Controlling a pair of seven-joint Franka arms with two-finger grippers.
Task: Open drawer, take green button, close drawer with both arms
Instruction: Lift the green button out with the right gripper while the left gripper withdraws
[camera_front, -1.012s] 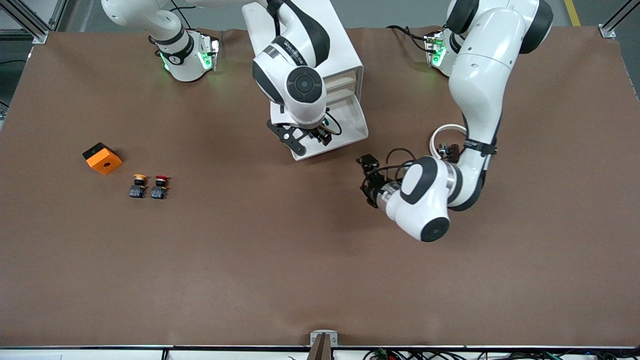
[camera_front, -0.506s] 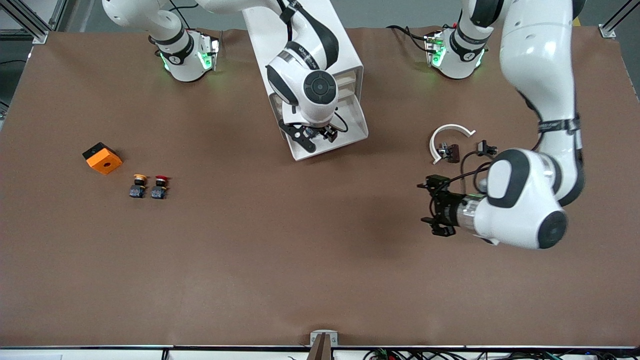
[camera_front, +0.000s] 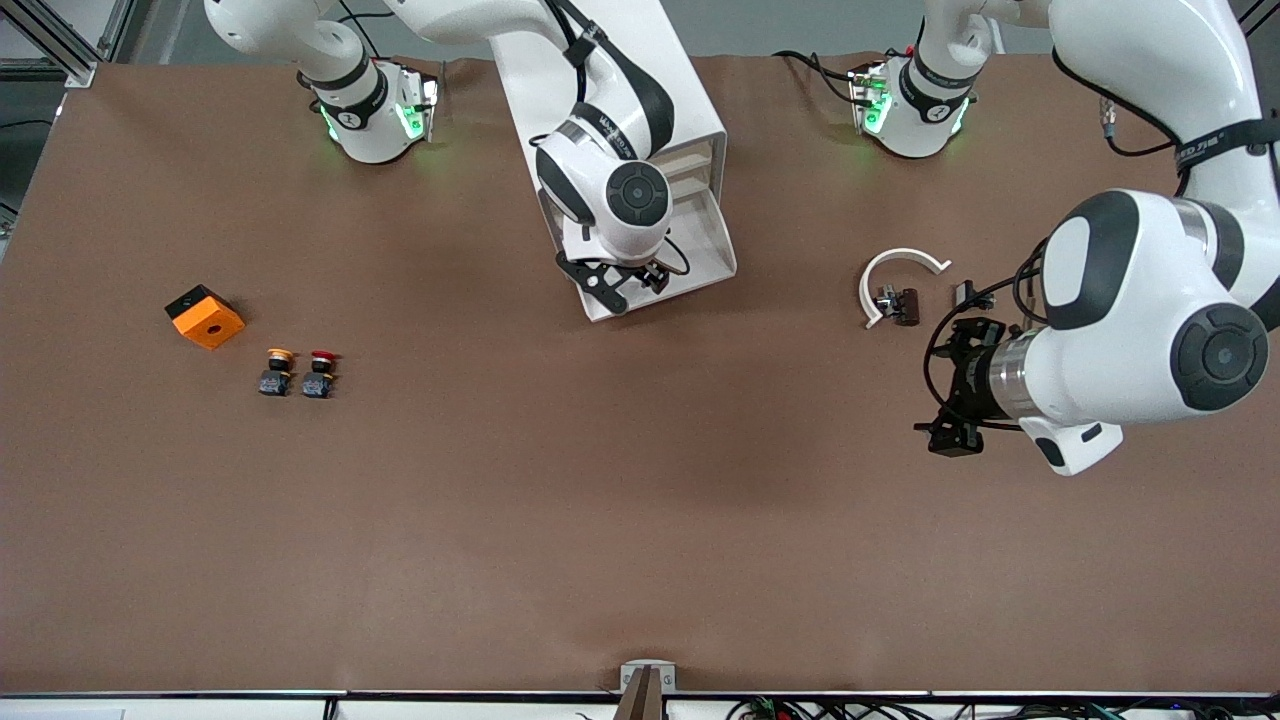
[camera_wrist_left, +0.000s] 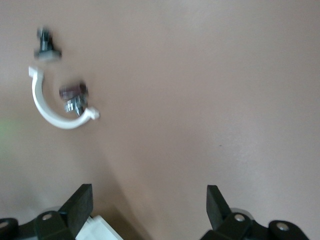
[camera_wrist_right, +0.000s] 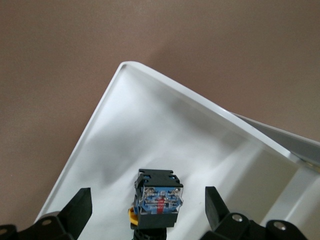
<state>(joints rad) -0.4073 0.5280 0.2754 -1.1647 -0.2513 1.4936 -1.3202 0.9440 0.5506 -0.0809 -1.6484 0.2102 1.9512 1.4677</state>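
The white cabinet's drawer (camera_front: 718, 232) stands open. My right gripper (camera_front: 626, 282) hangs over it, open. In the right wrist view a button (camera_wrist_right: 159, 199) with a black-and-blue body lies on the drawer floor (camera_wrist_right: 150, 135), between my open right gripper's (camera_wrist_right: 147, 206) fingers and not touched by them. Its cap is hidden, so I cannot tell the colour. My left gripper (camera_front: 948, 388) is open and empty, over the table toward the left arm's end, beside a white curved clip (camera_front: 886, 268). In the left wrist view the left gripper (camera_wrist_left: 148, 200) is open over bare table.
A yellow-capped button (camera_front: 277, 370) and a red-capped button (camera_front: 320, 372) stand beside an orange block (camera_front: 205, 316) toward the right arm's end. Small dark parts (camera_front: 900, 301) lie by the clip, which also shows in the left wrist view (camera_wrist_left: 50, 114).
My left arm has swung away from the drawer toward its own end of the table. My right gripper has shifted slightly over the open drawer.
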